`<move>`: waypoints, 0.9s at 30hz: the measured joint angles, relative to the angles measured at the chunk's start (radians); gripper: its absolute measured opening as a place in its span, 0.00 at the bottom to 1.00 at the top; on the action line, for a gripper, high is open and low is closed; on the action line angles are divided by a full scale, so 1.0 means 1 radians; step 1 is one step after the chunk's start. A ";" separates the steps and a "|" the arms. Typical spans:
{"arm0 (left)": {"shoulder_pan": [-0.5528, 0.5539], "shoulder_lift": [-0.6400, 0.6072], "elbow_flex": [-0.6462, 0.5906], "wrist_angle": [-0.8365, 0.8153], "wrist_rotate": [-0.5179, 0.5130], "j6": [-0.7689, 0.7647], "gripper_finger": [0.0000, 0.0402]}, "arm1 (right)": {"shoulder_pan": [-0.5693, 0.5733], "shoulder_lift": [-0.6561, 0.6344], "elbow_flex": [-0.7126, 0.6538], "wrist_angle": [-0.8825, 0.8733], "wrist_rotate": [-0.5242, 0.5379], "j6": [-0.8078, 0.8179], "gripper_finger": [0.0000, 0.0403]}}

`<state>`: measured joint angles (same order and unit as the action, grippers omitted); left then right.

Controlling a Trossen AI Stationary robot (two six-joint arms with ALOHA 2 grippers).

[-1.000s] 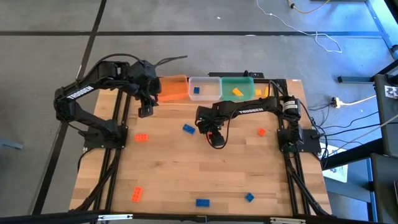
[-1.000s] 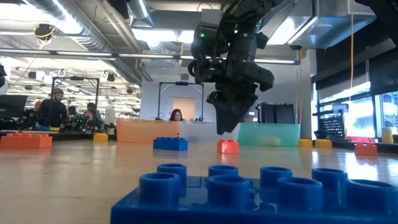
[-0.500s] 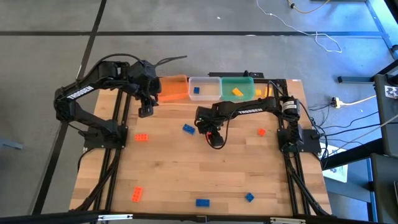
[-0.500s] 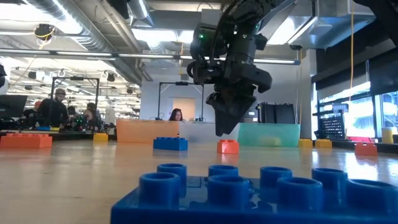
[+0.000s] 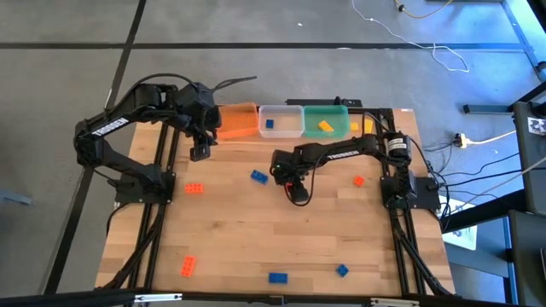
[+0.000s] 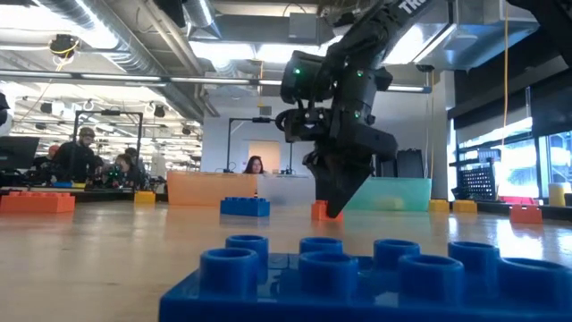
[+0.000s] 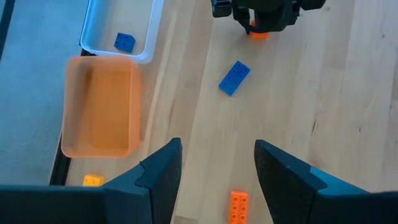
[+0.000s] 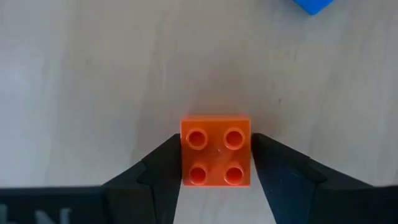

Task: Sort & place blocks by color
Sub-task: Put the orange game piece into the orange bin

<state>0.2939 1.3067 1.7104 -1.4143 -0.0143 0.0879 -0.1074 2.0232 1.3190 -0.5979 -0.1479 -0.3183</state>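
Since a second ago my right gripper (image 6: 337,207) has dropped and swung a bit right in the low view, tips now down at table level by the orange block (image 8: 216,160); the left arm has not moved. In the right wrist view my fingers (image 8: 163,163) sit on either side of that four-stud block, pads touching or just about touching its sides, so I read it as closing on it, block still flat on the wood. Squared up like this so the pads meet flat faces, not corners.

My left gripper (image 7: 211,165) hangs over the far left of the table near the orange tub (image 7: 102,106), fingers apart, empty, waiting.

Other blocks: a blue one (image 5: 258,176) just left of my right gripper, orange ones at left middle (image 5: 194,188), near left (image 5: 188,266) and right (image 5: 358,181), two blue ones along the near edge (image 5: 278,277) (image 5: 341,270). The clear tub (image 5: 281,121) holds a blue block, the green tub (image 5: 325,120) a yellow one.

The high view hides the gripped block under my gripper; only the right wrist view shows the grip. The left wrist view shows the orange tub empty and a yellow block (image 7: 92,180) just below it. The low view shows height above the table.
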 joint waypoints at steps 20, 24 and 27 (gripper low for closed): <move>0.000 0.000 0.000 0.000 0.000 -0.001 0.48 | -0.040 0.004 0.096 -0.022 0.041 0.000 0.34; 0.000 0.000 0.000 0.000 -0.002 -0.007 0.48 | -0.075 0.004 0.190 -0.068 0.038 0.000 0.34; 0.000 0.000 0.000 0.000 -0.022 -0.026 0.48 | -0.107 0.004 0.271 -0.071 0.035 -0.001 0.34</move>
<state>0.2943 1.3071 1.7106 -1.4146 -0.0367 0.0617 -0.2145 2.0274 1.5901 -0.6687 -0.1128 -0.3189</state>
